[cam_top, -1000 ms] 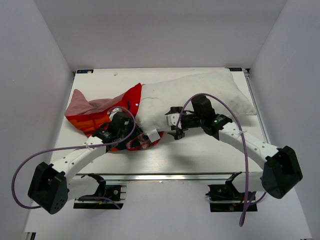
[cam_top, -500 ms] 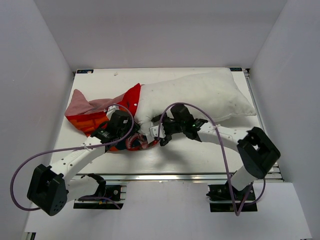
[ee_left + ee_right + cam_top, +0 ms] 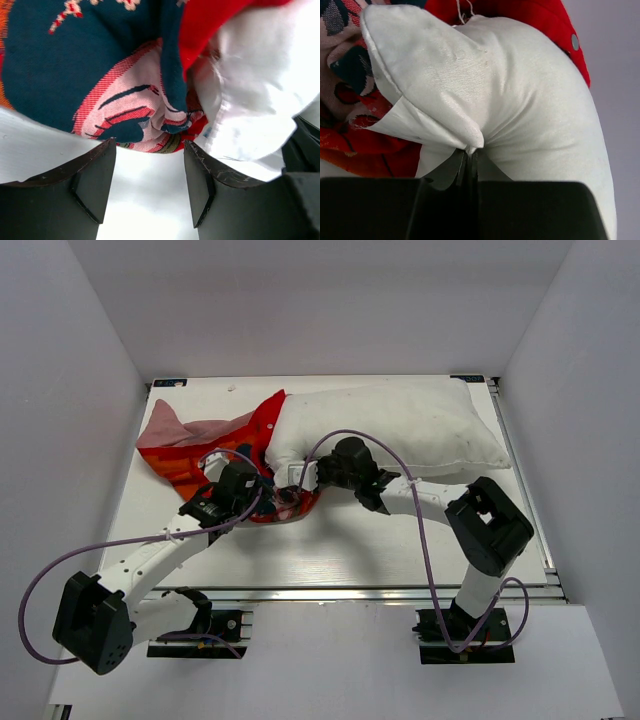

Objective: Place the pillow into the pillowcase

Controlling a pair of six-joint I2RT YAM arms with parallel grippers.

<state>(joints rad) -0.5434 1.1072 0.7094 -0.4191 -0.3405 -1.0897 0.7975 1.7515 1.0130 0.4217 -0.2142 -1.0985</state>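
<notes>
The pillow (image 3: 400, 430), white and plump, lies across the back right of the table, its left end tucked into the mouth of the red pillowcase (image 3: 180, 455). My right gripper (image 3: 305, 478) is at that near left corner. In the right wrist view it (image 3: 471, 155) is shut on a pinched fold of the pillow (image 3: 520, 100), with the pillowcase (image 3: 365, 145) bunched to the left. My left gripper (image 3: 150, 145) is open just short of the pillowcase (image 3: 75, 60); bare table shows between its fingers. The pillow (image 3: 250, 90) bulges from the red rim at right.
The white table (image 3: 380, 550) sits inside white walls on three sides. The right arm's elbow (image 3: 487, 525) stands tall near the front right. Purple cables (image 3: 110, 545) loop from both arms. A metal rail (image 3: 350, 592) runs along the near edge.
My right arm swung left to the pillow's near corner and its jaws went from wide open to shut on the fabric. The pillow and the pillowcase shifted slightly back. The left gripper barely moved.
</notes>
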